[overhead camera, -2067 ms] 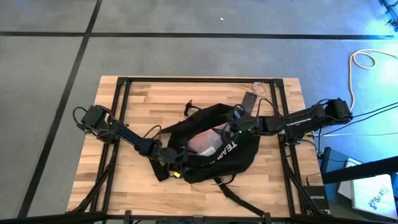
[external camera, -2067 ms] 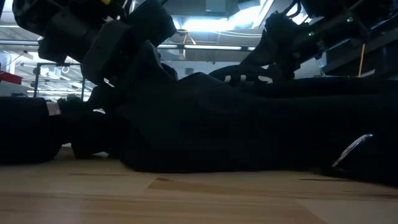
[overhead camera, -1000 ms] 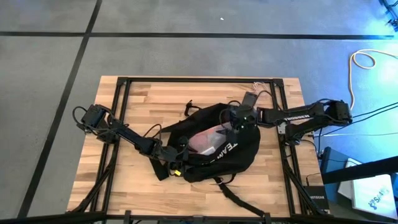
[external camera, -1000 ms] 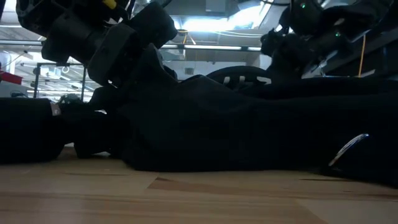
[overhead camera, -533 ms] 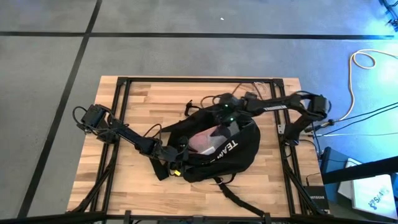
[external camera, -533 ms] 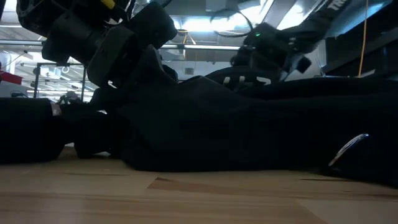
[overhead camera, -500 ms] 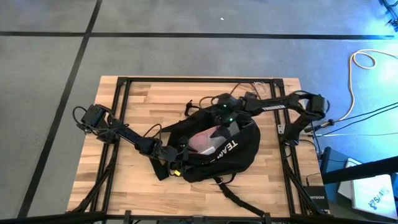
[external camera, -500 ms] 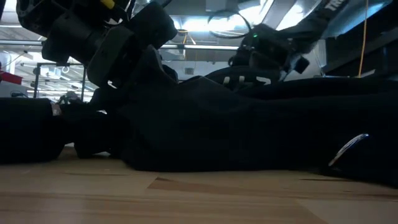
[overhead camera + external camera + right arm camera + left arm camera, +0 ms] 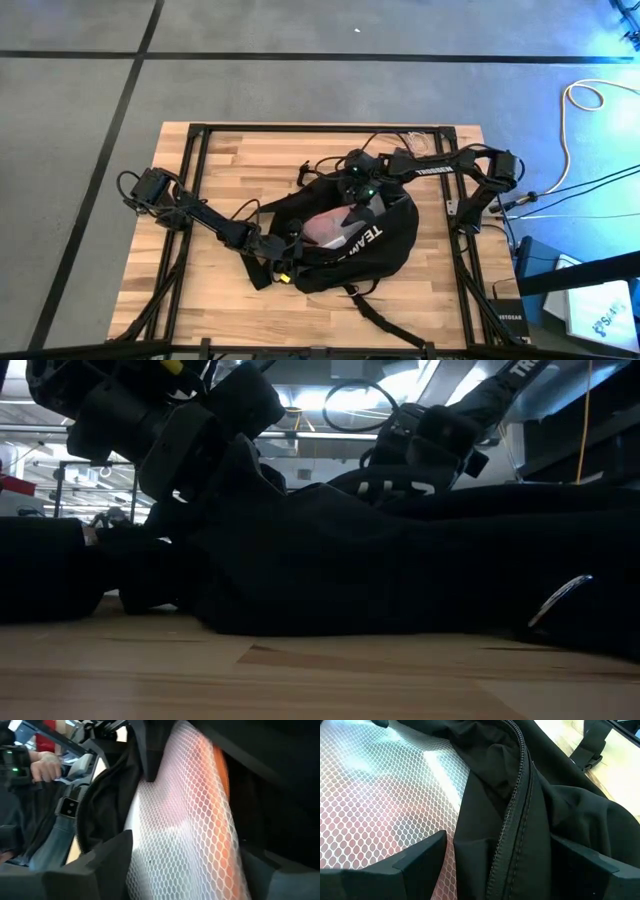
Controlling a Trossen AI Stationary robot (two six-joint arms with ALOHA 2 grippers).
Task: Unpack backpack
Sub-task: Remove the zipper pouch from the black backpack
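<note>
This is a robotics lab or workshop hall. From above, a butcher-block wooden surface [image 9: 230, 160] on a black metal frame [image 9: 195, 150] stands on a grey concrete floor [image 9: 300, 90] marked with dark tape lines [image 9: 130, 80]. Loose cables [image 9: 585, 100] coil on the floor beside equipment boxes [image 9: 600, 310]. At table height, a high open ceiling with bright strip lights [image 9: 340, 400] and metal racking [image 9: 90, 485] stretches far behind. The right wrist camera catches a person [image 9: 47, 765] standing near more gear.
</note>
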